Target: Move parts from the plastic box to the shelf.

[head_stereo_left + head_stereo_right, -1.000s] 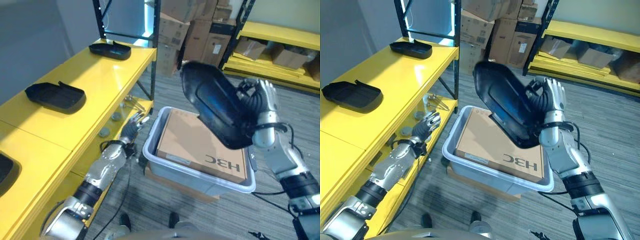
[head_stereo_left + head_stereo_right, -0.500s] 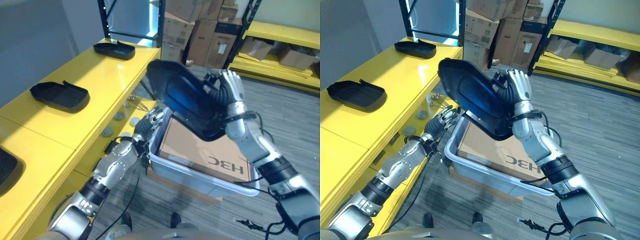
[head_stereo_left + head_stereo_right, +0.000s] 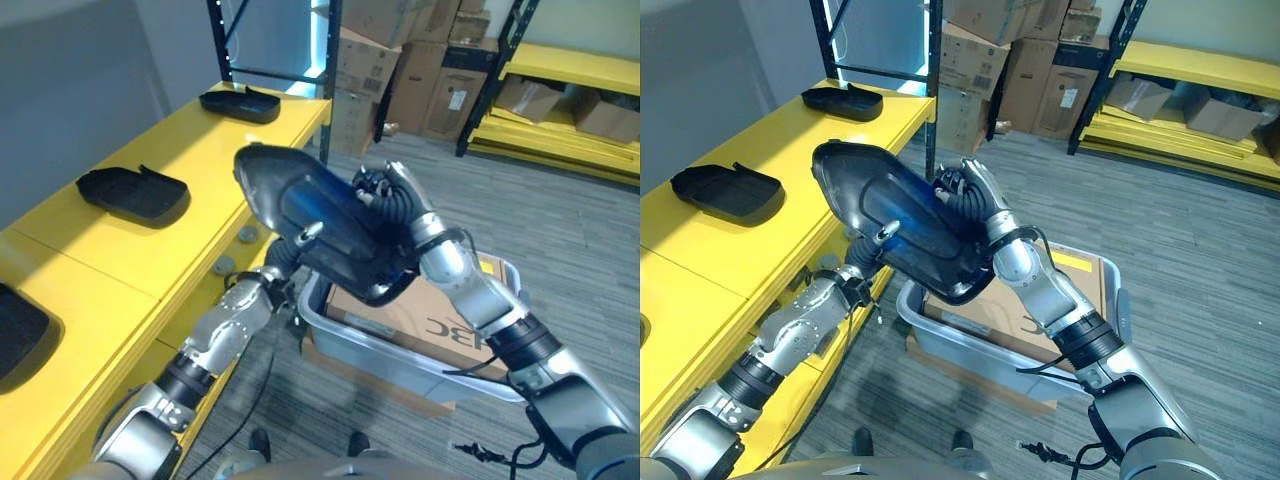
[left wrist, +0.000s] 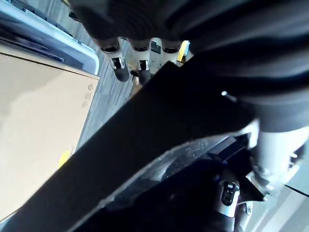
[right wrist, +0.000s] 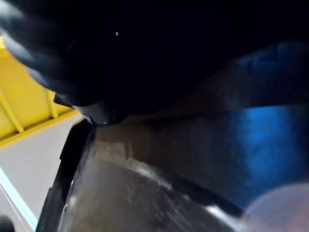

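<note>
Part [image 3: 902, 222] has swung leftward off the box [image 3: 405, 352] and now hangs in the air between box and shelf [image 3: 215, 165], its front end already over the shelf's edge. Right hand [image 3: 973, 202] carries it, fingers curled around the rear edge, wrist cocked toward the shelf. Left hand [image 3: 872, 245] has come up from beside the box to the part's underside; one finger shows against the dark shell, and the wrist view shows fingers [image 4: 117, 54] running fairly straight along the part's edge, so it reads as propping, not gripping. Looks like a two-hand carry or the start of a handover; can't tell which.

Box holds a cardboard carton [image 3: 433, 317]. Three similar parts already sit on the shelf, one mid-shelf [image 3: 133, 192], one at the far end [image 3: 240, 102], one at the near end, with bare yellow between them.

Judgement: pick and lift done, transfer about halfway. Next needs more leftward reach, then lowering flat onto bare shelf, apart from the mid-shelf part. Risk: the part is big and held at one end, so it could pivot in the grip.
</note>
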`<state>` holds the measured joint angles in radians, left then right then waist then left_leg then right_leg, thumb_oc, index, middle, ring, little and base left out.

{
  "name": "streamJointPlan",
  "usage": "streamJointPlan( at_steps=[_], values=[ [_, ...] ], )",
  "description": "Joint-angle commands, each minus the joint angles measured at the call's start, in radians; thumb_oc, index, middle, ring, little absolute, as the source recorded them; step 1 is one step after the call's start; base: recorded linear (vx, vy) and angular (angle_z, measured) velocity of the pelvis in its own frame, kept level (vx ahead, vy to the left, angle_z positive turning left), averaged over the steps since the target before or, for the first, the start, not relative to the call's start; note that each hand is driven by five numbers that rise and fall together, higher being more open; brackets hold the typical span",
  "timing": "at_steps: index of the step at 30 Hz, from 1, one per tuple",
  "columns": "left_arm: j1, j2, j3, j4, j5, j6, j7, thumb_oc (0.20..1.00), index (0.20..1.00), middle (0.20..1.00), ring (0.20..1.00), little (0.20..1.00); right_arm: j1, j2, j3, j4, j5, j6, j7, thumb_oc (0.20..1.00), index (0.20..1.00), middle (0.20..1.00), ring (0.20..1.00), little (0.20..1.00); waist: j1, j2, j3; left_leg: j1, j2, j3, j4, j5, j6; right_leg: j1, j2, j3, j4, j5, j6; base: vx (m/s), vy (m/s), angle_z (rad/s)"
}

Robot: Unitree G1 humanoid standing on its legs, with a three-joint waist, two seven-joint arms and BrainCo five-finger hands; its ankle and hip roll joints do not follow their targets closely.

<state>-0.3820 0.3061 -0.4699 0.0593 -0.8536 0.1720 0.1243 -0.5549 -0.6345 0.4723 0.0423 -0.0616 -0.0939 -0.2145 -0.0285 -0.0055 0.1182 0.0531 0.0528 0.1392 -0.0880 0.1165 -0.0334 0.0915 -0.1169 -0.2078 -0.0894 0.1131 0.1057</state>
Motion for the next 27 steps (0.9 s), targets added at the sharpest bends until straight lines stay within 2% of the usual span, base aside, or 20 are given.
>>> streamJointPlan(
  at_steps=[1,5,7,12,13,14,16,17,18,19,24,27],
  values=[
    [-0.148,-0.017,0.003,0.018,0.043,-0.134,-0.023,0.2,0.2,0.2,0.2,0.2,-0.086,0.042,0.017,-0.134,0.149,-0.111,0.113,0.2,0.2,0.2,0.2,0.2,0.025,-0.016,-0.013,0.083,-0.017,-0.022,0.001,-0.198,0.008,0.061,0.01,0.002,0.002,-0.145,0.01,0.0,0.0,0.0],
    [-0.139,-0.023,0.01,0.01,0.12,-0.229,-0.016,0.2,0.2,0.2,0.2,0.2,-0.031,0.115,0.039,-0.195,0.199,-0.1,0.14,0.2,0.2,0.2,0.2,0.2,0.026,-0.017,-0.016,0.083,-0.017,-0.021,0.001,-0.198,0.008,0.061,0.01,0.004,0.002,-0.144,0.009,0.0,0.0,0.0],
    [-0.14,-0.024,0.008,0.003,0.153,-0.256,-0.003,0.2,0.2,0.2,0.2,0.2,-0.012,0.143,0.045,-0.207,0.216,-0.097,0.139,0.2,0.2,0.2,0.2,0.2,0.027,-0.018,-0.016,0.081,-0.017,-0.022,0.001,-0.198,0.009,0.06,0.011,0.004,0.002,-0.145,0.007,0.0,0.0,0.0],
    [-0.123,-0.034,0.003,-0.015,0.231,-0.296,0.051,0.2,0.2,0.2,0.2,0.2,0.051,0.198,0.063,-0.225,0.245,-0.124,0.145,0.2,0.2,0.2,0.2,0.2,0.03,-0.019,-0.012,0.077,-0.016,-0.022,0.001,-0.198,0.011,0.059,0.012,0.002,0.002,-0.149,0.003,0.0,0.0,0.0],
    [-0.121,-0.03,0.006,-0.015,0.265,-0.289,0.067,0.2,0.2,0.2,0.2,0.2,0.059,0.203,0.063,-0.229,0.251,-0.133,0.149,0.2,0.2,0.2,0.2,0.2,0.031,-0.019,-0.012,0.077,-0.016,-0.023,0.001,-0.198,0.011,0.059,0.012,0.001,0.002,-0.149,0.003,0.0,0.0,0.0],
    [-0.119,-0.014,0.006,-0.014,0.386,-0.299,0.103,0.2,0.2,0.2,0.2,0.2,0.073,0.205,0.059,-0.239,0.266,-0.157,0.162,0.2,0.2,0.2,0.2,0.2,0.031,-0.02,-0.011,0.077,-0.017,-0.024,0.001,-0.197,0.011,0.06,0.012,0.0,0.002,-0.148,0.004,0.0,0.0,0.0],
    [-0.1,0.014,0.028,-0.026,0.428,-0.31,0.12,0.2,0.2,0.2,0.2,0.2,0.1,0.197,0.045,-0.262,0.293,-0.18,0.154,0.2,0.2,0.2,0.2,0.2,0.038,-0.02,-0.012,0.072,-0.019,-0.029,0.001,-0.194,0.011,0.059,0.009,-0.004,0.002,-0.146,0.006,0.0,0.041,0.01],
    [-0.095,0.023,0.032,-0.029,0.465,-0.313,0.134,0.2,0.2,0.2,0.2,0.2,0.108,0.197,0.041,-0.268,0.304,-0.178,0.156,0.253,0.253,0.253,0.253,0.253,0.039,-0.02,-0.012,0.071,-0.019,-0.029,0.001,-0.194,0.011,0.058,0.008,-0.004,0.002,-0.146,0.007,0.0,0.06,0.02],
    [-0.093,0.034,0.034,-0.029,0.497,-0.321,0.149,0.2,0.2,0.2,0.2,0.2,0.116,0.196,0.034,-0.272,0.312,-0.176,0.164,0.95,0.95,0.95,0.95,0.95,0.039,-0.019,-0.012,0.071,-0.021,-0.03,0.001,-0.194,0.011,0.058,0.007,-0.004,0.002,-0.145,0.008,0.0,0.048,0.02],
    [-0.09,0.044,0.038,-0.029,0.509,-0.327,0.157,0.2,0.2,0.2,0.2,0.2,0.124,0.193,0.026,-0.274,0.31,-0.177,0.169,1.0,1.0,1.0,1.0,1.0,0.039,-0.019,-0.011,0.07,-0.023,-0.031,0.001,-0.195,0.012,0.057,0.006,-0.002,0.002,-0.144,0.008,-0.01,0.053,0.01],
    [-0.066,0.09,0.077,-0.039,0.601,-0.345,0.199,0.2,0.2,0.2,0.2,0.2,0.176,0.159,-0.031,-0.293,0.367,-0.2,0.138,1.0,1.0,1.0,1.0,1.0,0.037,-0.02,-0.012,0.071,-0.029,-0.031,0.001,-0.195,0.017,0.054,-0.001,0.002,0.002,-0.138,0.015,0.01,0.068,0.0],
    [-0.045,0.123,0.108,-0.049,0.669,-0.347,0.188,0.2,0.2,0.2,0.2,0.2,0.24,0.136,-0.114,-0.297,0.343,-0.158,0.065,1.0,1.0,1.0,1.0,1.0,0.026,-0.018,-0.013,0.073,-0.034,-0.023,0.001,-0.2,0.022,0.051,-0.007,0.008,0.002,-0.132,0.024,0.02,0.078,0.0]
  ],
)
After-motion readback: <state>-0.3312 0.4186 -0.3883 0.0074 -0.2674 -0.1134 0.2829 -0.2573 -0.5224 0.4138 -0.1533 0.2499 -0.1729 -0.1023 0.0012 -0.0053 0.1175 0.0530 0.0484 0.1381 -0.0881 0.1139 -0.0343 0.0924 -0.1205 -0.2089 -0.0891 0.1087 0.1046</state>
